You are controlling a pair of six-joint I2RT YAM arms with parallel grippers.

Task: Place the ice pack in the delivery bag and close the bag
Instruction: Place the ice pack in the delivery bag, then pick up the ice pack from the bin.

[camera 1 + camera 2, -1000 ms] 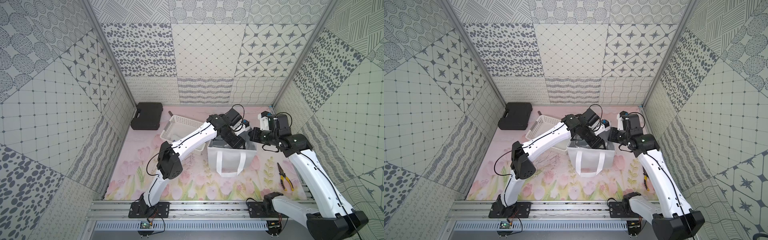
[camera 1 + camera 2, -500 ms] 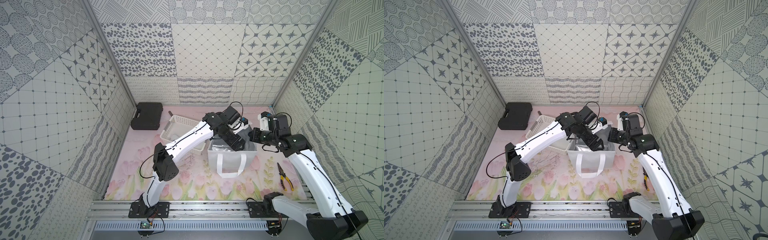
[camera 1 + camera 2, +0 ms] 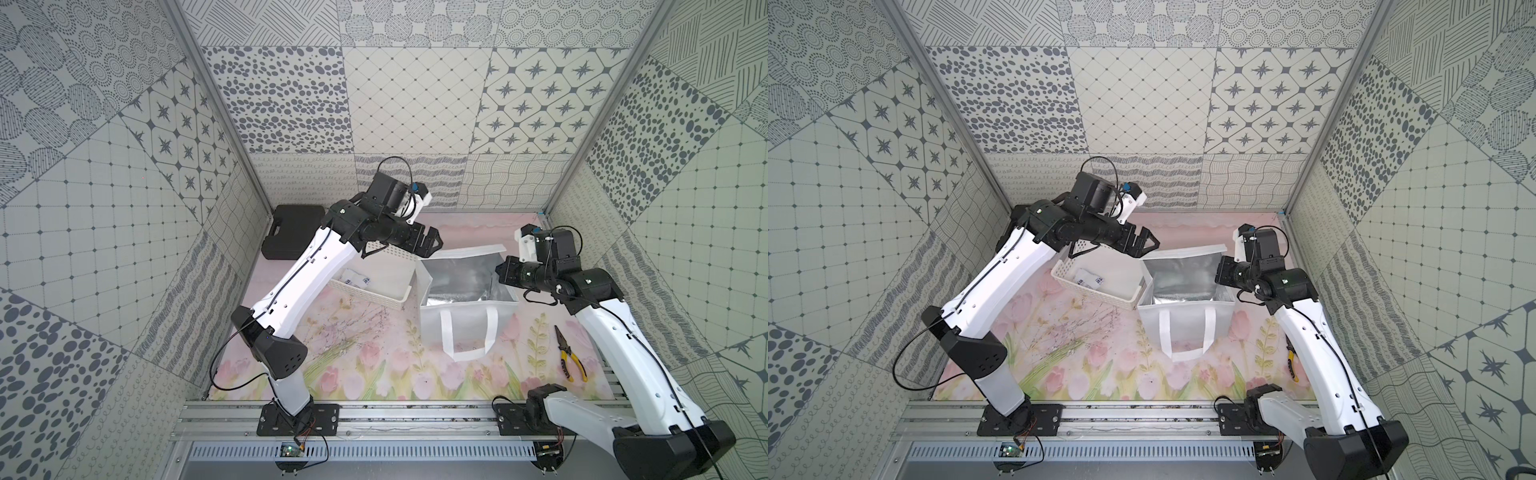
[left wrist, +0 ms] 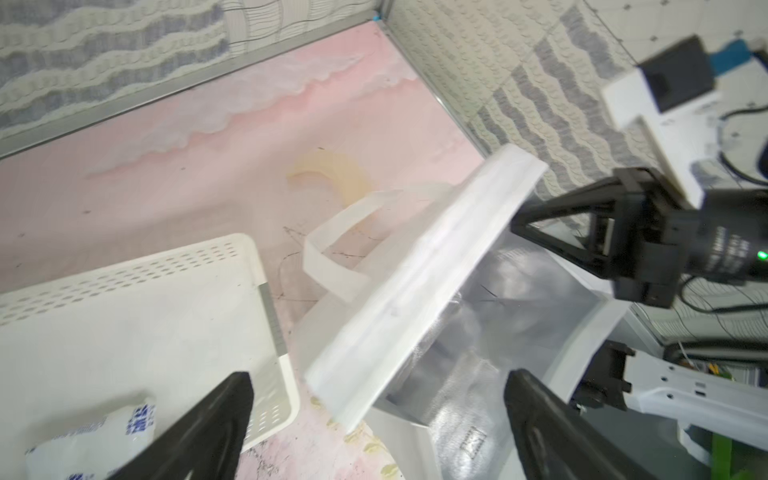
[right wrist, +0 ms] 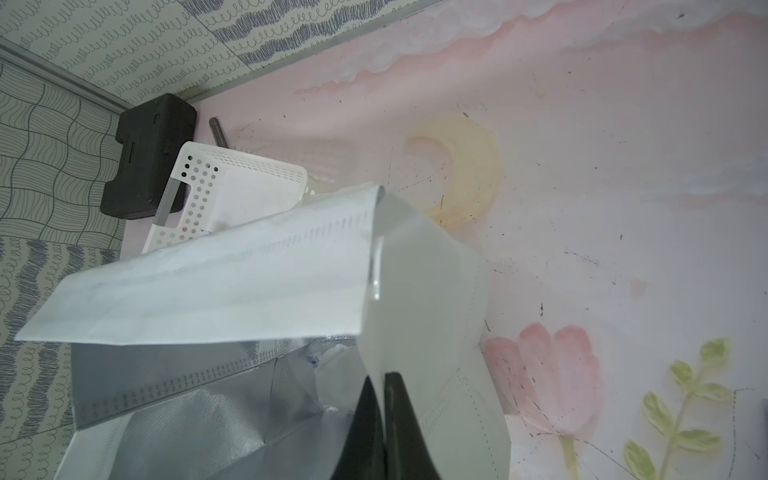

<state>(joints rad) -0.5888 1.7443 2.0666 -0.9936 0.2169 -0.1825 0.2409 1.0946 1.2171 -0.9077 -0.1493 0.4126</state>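
**Ice pack down in the foil-lined bag, left pincer spread wide above**

A corner of the ice pack (image 5: 330, 355) shows in the right wrist view. It is soft, whitish and crinkled, with a dab of blue print. It lies inside the delivery bag (image 3: 469, 309) against the creased silver foil (image 3: 461, 274), just beyond the tips of the right pincer (image 5: 381, 382); most of it is hidden.

That pincer is pressed together on the bag's thin white side panel, and the bag's mouth stands open. The bag is boxy, of matte white fabric with stitched hems and flat strap handles. A stiff folded flap (image 4: 424, 266) stands up along one edge of its mouth.

The left pincer (image 3: 432, 254) hangs with its fingers far apart and nothing between them, over the spot where the bag meets the basket (image 3: 370, 296). Beneath it to one side, this hard white plastic basket, pierced with rows of small holes, holds more pouches (image 3: 355, 279) of the same flat, blue-printed kind.
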